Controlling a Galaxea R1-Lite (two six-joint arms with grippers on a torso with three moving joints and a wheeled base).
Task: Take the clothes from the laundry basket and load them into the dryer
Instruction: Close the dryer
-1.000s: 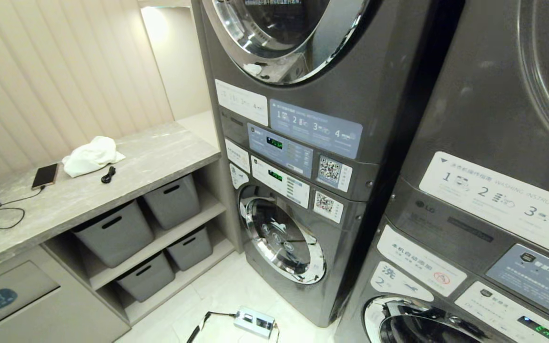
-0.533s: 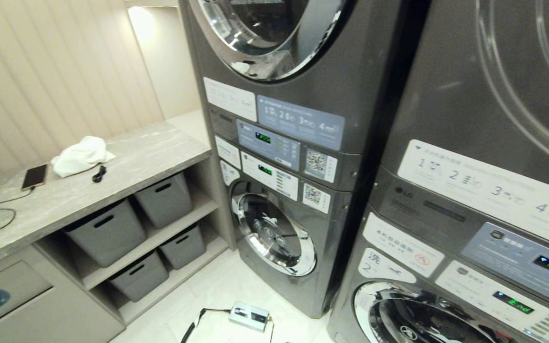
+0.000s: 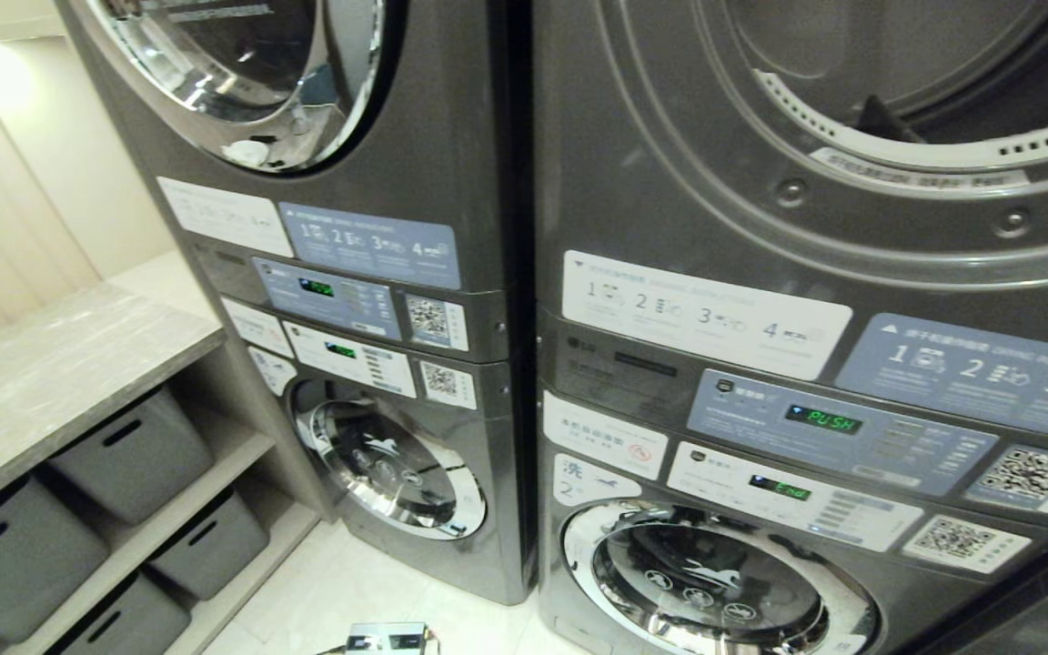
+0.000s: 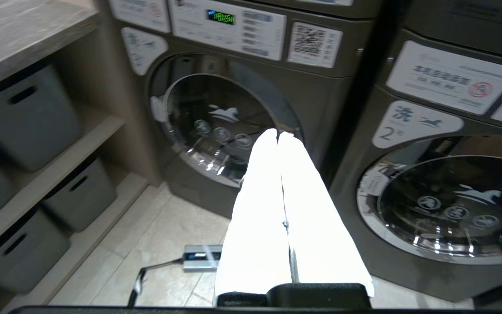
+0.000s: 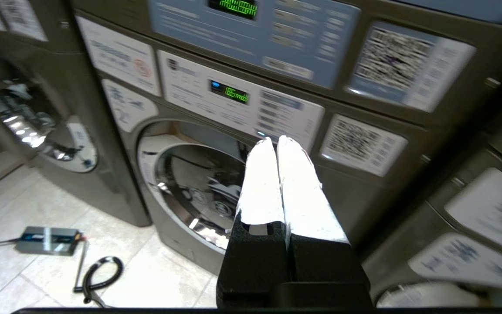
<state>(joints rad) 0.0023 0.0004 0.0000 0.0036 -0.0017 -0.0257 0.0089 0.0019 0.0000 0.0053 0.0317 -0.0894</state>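
Two dark grey stacked machines fill the head view. The upper right one is the dryer (image 3: 715, 209); its round drum opening (image 3: 897, 82) stands uncovered and dark inside, and its panel display (image 3: 821, 419) is lit green. The laundry basket and the clothes are out of view. Neither gripper shows in the head view. My left gripper (image 4: 277, 133) is shut and empty, held low before the left stack's lower door (image 4: 216, 126). Also shut and empty, my right gripper (image 5: 276, 139) hangs in front of the right stack's lower door (image 5: 190, 183).
A grey stone counter (image 3: 60, 364) with grey bins (image 3: 124, 455) on shelves beneath stands at the left. A small silver box with a cable (image 3: 385, 637) lies on the tiled floor before the machines, near a black coiled cord (image 5: 98, 272).
The whole head view has swung right: the counter has slid to the left edge and the right stack with its drum opening now fills the picture. The camera moved, not the things.
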